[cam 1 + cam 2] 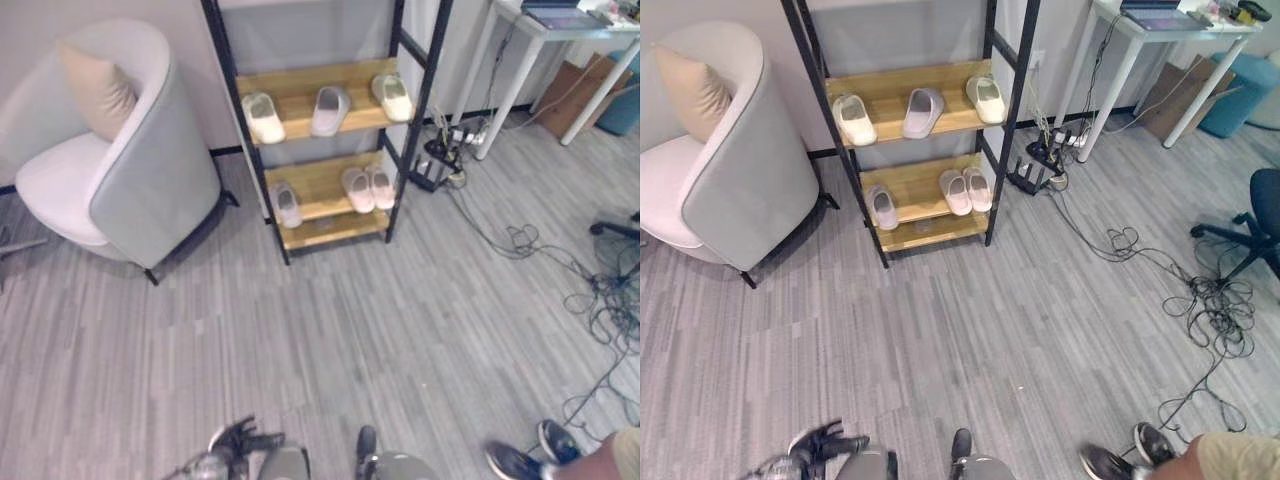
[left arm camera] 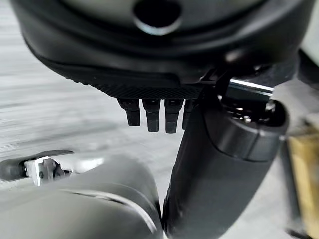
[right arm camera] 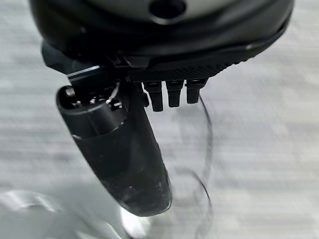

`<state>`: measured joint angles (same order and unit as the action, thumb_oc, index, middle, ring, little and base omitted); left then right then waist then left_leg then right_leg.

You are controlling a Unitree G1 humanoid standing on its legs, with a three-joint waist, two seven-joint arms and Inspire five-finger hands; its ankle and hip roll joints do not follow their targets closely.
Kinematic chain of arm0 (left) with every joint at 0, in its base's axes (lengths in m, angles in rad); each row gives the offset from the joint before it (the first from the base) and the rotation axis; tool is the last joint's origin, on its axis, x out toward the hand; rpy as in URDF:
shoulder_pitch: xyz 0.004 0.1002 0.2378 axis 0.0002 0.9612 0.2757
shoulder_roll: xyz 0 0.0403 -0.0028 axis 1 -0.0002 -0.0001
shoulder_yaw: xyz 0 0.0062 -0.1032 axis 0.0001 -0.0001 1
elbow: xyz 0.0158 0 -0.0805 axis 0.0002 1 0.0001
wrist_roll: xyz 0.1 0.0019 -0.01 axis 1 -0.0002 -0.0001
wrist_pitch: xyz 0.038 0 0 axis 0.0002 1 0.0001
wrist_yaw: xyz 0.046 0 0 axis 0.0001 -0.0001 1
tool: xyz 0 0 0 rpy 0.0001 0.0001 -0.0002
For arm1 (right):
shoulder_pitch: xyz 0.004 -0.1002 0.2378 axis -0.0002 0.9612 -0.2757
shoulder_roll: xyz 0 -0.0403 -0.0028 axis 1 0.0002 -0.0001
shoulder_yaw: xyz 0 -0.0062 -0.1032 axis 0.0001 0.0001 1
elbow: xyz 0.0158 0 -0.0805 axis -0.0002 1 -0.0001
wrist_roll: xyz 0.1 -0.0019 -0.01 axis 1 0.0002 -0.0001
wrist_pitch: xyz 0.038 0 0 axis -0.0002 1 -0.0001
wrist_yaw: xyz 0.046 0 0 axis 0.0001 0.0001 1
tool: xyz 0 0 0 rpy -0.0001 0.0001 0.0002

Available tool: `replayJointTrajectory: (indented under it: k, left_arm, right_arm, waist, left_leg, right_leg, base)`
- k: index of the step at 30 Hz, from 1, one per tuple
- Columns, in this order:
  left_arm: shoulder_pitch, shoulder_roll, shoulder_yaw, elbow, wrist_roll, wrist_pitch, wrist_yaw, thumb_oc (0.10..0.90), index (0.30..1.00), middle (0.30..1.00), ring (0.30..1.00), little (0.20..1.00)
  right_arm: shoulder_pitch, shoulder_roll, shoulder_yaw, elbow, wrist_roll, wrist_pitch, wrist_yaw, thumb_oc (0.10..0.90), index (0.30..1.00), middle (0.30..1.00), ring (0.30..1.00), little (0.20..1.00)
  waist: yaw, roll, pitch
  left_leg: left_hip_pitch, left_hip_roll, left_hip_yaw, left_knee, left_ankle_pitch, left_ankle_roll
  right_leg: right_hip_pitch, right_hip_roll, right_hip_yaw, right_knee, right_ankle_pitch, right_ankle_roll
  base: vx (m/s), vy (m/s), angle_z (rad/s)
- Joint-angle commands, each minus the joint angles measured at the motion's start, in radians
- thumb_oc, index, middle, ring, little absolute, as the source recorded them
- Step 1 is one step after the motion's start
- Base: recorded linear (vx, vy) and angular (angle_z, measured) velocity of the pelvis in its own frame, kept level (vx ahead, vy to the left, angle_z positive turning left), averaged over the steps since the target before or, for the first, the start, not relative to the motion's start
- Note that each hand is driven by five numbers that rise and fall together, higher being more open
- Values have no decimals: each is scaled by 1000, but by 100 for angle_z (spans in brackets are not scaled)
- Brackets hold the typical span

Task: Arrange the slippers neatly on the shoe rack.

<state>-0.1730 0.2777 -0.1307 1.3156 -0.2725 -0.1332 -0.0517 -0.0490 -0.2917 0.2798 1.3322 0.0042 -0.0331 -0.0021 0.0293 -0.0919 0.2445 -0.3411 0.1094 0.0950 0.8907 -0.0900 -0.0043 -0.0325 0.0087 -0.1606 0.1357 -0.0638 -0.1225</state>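
A black-framed shoe rack point(image 1: 397, 150) with wooden shelves stands against the far wall. Its upper shelf holds a white slipper point(image 1: 263, 117) at the left, a grey slipper point(image 1: 330, 110) in the middle and a white slipper point(image 1: 393, 97) at the right. On the lower shelf one pale slipper point(image 1: 286, 204) lies at the left and a pair point(image 1: 367, 188) lies side by side at the right. My left hand point(image 1: 240, 440) hangs low at the near edge, far from the rack, open and holding nothing. My right hand point(image 3: 124, 149) is also open and holding nothing, over bare floor.
A grey armchair point(image 1: 150, 190) with a beige cushion stands left of the rack. Right of it are a power strip point(image 1: 440, 165), a white table point(image 1: 540, 40) and loose cables point(image 1: 600, 300) on the floor. A person's shoes point(image 1: 530, 455) are at the near right.
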Motion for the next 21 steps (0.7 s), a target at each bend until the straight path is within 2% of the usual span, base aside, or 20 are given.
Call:
replayJointTrajectory:
  k: [1, 2, 3, 6, 8, 10, 11, 12, 14, 15, 16, 17, 18, 20, 21]
  left_arm:
    - [90, -81, -53, 44, -16, 41, -6, 800, 900, 900, 900, 900]
    - [90, -81, -53, 44, -16, 41, -6, 800, 900, 900, 900, 900]
    - [99, -80, -36, 40, -29, 38, -5, 800, 900, 900, 900, 900]
    - [104, -76, -16, 48, -38, 39, -10, 800, 900, 900, 900, 900]
    - [123, -67, 24, 75, -32, 46, -8, 800, 900, 900, 900, 900]
    - [130, -60, 53, 87, -42, 48, -3, 800, 900, 900, 900, 900]
    - [134, -56, 68, 89, -55, 51, -2, 800, 900, 900, 900, 900]
    - [134, -56, 76, 86, -68, 51, -1, 800, 900, 900, 900, 900]
    - [128, -58, 79, 69, -95, 55, 2, 800, 900, 900, 900, 900]
    - [123, -54, 82, 64, -106, 57, 7, 800, 900, 900, 900, 900]
    - [115, -48, 79, 54, -119, 57, 12, 800, 900, 900, 900, 900]
    - [108, -46, 74, 47, -125, 55, 15, 800, 900, 900, 900, 900]
    - [108, -46, 74, 47, -125, 55, 15, 800, 900, 900, 900, 900]
    - [95, -46, 61, 37, -129, 49, 20, 800, 900, 900, 900, 900]
    - [91, -45, 54, 36, -127, 45, 23, 800, 900, 900, 900, 900]
  right_arm:
    - [29, -96, 18, -24, 25, -15, -16, 800, 900, 900, 900, 900]
    - [29, -96, 18, -24, 25, -15, -16, 800, 900, 900, 900, 900]
    - [34, -88, 41, -30, 4, -19, -19, 800, 900, 900, 900, 900]
    - [35, -72, 65, -35, -24, -17, -14, 800, 900, 900, 900, 900]
    - [48, -41, 89, -27, -63, -13, -9, 800, 900, 900, 900, 900]
    - [56, -17, 88, -32, -64, -10, -1, 800, 900, 900, 900, 900]
    - [68, 1, 93, -39, -75, -9, 6, 800, 900, 900, 900, 900]
    - [70, 7, 101, -39, -88, -6, 11, 800, 900, 900, 900, 900]
    - [67, 7, 110, -42, -117, 0, 14, 800, 900, 900, 900, 900]
    - [66, 9, 113, -49, -123, 2, 13, 800, 900, 900, 900, 900]
    - [65, 9, 115, -58, -123, 2, 12, 800, 900, 900, 900, 900]
    - [62, 9, 117, -64, -122, 1, 8, 800, 900, 900, 900, 900]
    - [62, 9, 117, -64, -122, 1, 8, 800, 900, 900, 900, 900]
    - [59, 8, 121, -76, -117, -5, 3, 800, 900, 900, 900, 900]
    - [57, 6, 123, -80, -111, -7, 1, 800, 900, 900, 900, 900]
  waist:
    - [43, 48, 50]
    - [43, 47, 49]
    - [75, 67, 33]
    - [103, 62, 24]
    - [109, 39, -8]
    - [107, 13, -29]
    - [110, -8, -45]
    - [112, -16, -43]
    - [112, -15, -34]
    - [107, -8, -27]
    - [98, 9, -18]
    - [87, 15, -5]
    - [86, 17, -6]
    - [65, 30, 11]
    - [55, 33, 17]
  left_leg:
    - [79, -100, 50, -518, 37, 7]
    - [80, -102, 51, -524, 42, 7]
    - [51, -98, 72, -713, 139, -14]
    - [57, -95, 107, -792, 168, -21]
    - [100, -105, 120, -816, 180, 6]
    - [119, -118, 114, -803, 158, 22]
    - [150, -132, 118, -795, 124, 42]
    - [170, -144, 121, -791, 105, 55]
    - [209, -158, 118, -786, 75, 84]
    - [236, -160, 108, -786, 61, 96]
    - [266, -155, 89, -792, 49, 104]
    - [294, -160, 72, -794, 35, 107]
    - [292, -158, 71, -794, 36, 106]
    - [319, -157, 34, -783, 17, 96]
    - [328, -160, 17, -774, 7, 90]
  right_leg:
    - [75, -10, 12, 18, -105, 134]
    - [74, -11, 12, 17, -104, 134]
    - [135, 29, 18, -6, -134, 135]
    - [189, 44, 25, -18, -159, 137]
    - [207, 43, 26, 18, -185, 149]
    - [213, 24, 20, 66, -187, 173]
    - [204, 0, 11, 136, -147, 213]
    - [181, -23, 4, 207, -93, 250]
    - [134, -74, -21, 349, 63, 319]
    - [110, -97, -36, 403, 100, 322]
    - [65, -112, -46, 466, 120, 309]
    - [34, -134, -57, 482, 81, 288]
    - [33, -131, -58, 479, 84, 287]
    - [-14, -137, -67, 404, 5, 245]
    - [-29, -129, -50, 354, -17, 235]
  base:
    - [412, -19, -4]
    - [570, -4, 2]
    - [321, -13, -2]
    - [394, 5, 3]
    - [550, 92, -19]
    - [487, 137, -10]
    - [429, 185, -5]
    - [401, 210, -1]
    - [228, 156, 8]
    - [235, 128, 12]
    - [237, 98, 18]
    - [145, 58, 28]
    - [138, 6, 57]
    - [170, -41, 93]
    - [301, -138, 100]
